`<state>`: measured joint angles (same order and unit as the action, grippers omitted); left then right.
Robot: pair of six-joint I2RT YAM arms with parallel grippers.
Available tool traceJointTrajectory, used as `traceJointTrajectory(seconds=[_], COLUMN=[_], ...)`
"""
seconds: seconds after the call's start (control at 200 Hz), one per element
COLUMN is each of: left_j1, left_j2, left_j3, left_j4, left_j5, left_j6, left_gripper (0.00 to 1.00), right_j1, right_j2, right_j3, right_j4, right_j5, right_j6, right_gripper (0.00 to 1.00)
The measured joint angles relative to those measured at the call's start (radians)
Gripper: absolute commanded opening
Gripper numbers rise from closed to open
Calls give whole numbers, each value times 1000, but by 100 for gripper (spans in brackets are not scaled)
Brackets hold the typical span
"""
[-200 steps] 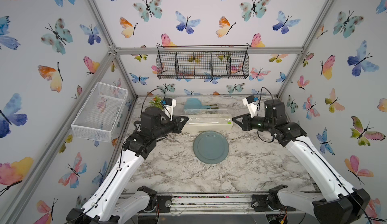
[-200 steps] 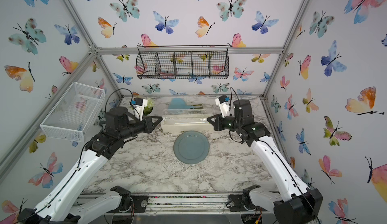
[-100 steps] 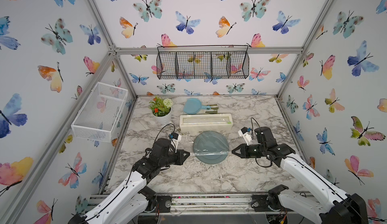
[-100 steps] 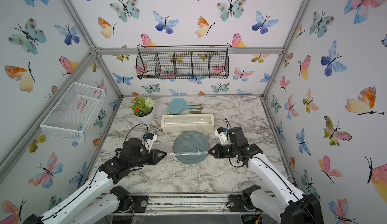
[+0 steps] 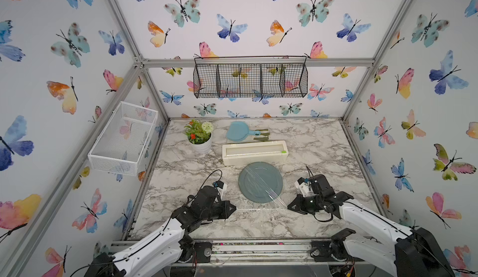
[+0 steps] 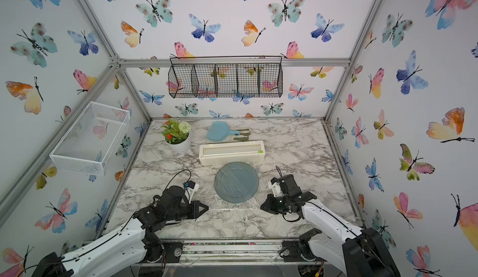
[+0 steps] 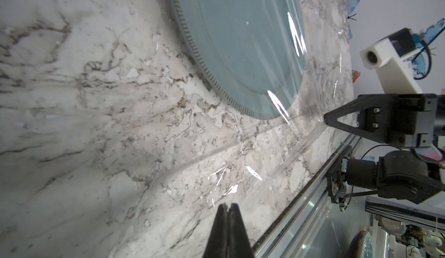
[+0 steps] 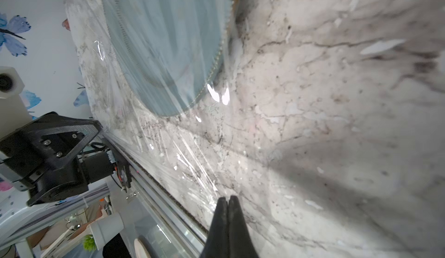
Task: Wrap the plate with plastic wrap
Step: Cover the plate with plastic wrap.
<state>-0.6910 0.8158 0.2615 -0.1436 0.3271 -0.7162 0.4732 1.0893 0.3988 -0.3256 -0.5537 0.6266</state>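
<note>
Two grippers (image 5: 235, 208) (image 5: 288, 205) on plastic wrap (image 5: 274, 199) front edge

The large round slate grey-blue plate (image 5: 260, 182), wide-rimmed with a finely ribbed edge, lies flat on the marbled bench (image 5: 181, 180), about midway across it. The thin transparent plastic wrap (image 7: 250, 170) lies over the plate in shiny lengthwise wrinkles and runs past its near rim. Its near edge is stretched in a line between the left gripper (image 5: 234, 208) and the right gripper (image 5: 288, 205), whose jaws are pinched together on its corners.
</note>
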Motion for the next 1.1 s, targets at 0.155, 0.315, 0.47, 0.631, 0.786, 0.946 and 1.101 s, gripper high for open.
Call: traceJointTrajectory(seconds=[0.155,0.315,0.47,0.631,0.786,0.946,1.101], left_j1=[-8,-11,-11,-9,10,51,64], left_j2=[93,111,161,253,301,335,397], left_j3=[-16,-43,-39,13,53,68,110], left_j4=[54,96,116,102,101,103,116], left_j5=[-24,-38,-57,-83,-106,-114,-129], left_j6=[-18,-50,-73,-74,-74,-73,-66], left_gripper=[0,0,0,0,0,0,0], right_j1=[5,6,6,9,10,11,11], right_j2=[70,77,127,173,211,253,299], right_j3=[0,0,0,28,65,96,125], right_j4=[38,60,85,98,105,134,172], right_j5=[35,73,109,145,197,226,243], right_j6=[1,1,0,0,1,2,10], right_gripper=[2,2,2,2,2,2,2])
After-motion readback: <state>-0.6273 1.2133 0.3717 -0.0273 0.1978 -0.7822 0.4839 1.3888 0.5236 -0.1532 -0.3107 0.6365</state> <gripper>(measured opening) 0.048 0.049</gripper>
